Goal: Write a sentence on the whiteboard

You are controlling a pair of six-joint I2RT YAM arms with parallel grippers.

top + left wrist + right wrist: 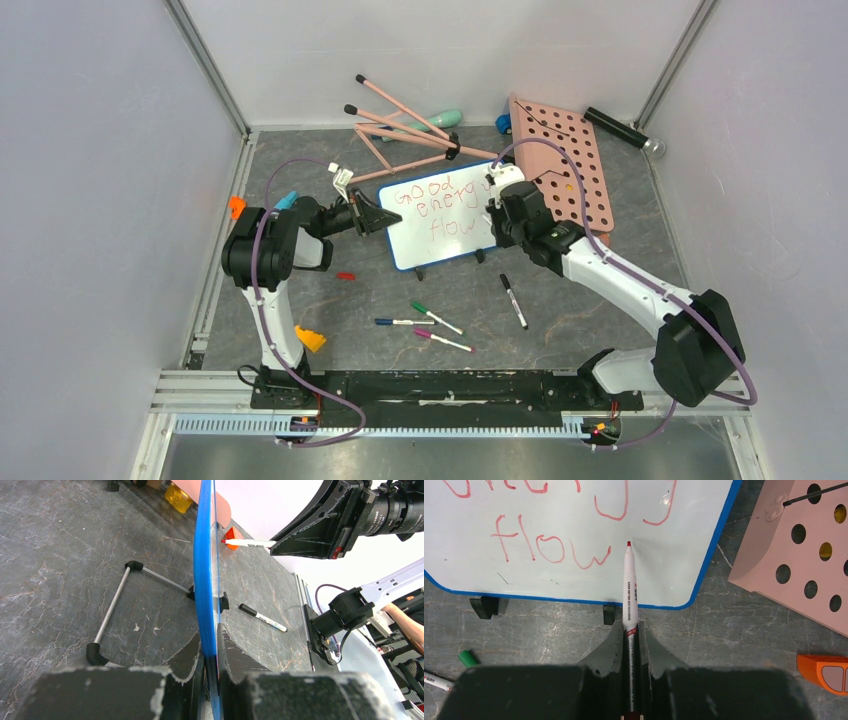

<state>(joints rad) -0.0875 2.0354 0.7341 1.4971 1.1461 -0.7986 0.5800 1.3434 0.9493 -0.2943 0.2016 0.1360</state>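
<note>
The whiteboard (418, 247), white with a blue rim, stands tilted on little black feet at the table's middle. My left gripper (383, 219) is shut on its left edge; in the left wrist view the blue rim (205, 580) runs edge-on between the fingers of that gripper (212, 650). The sentence (440, 208) in red reads "Good energy flow" in three lines. My right gripper (630, 635) is shut on a red marker (630, 590). Its tip sits just right of the "w" of "flow" (549, 547); I cannot tell whether it touches the board.
A pink pegboard (565, 170) lies right of the board. A black marker (513, 300), green (435, 317), blue (403, 322) and pink (440, 340) markers lie in front. A red cap (346, 275), orange pieces (310, 338) and pink sticks (410, 125) lie around.
</note>
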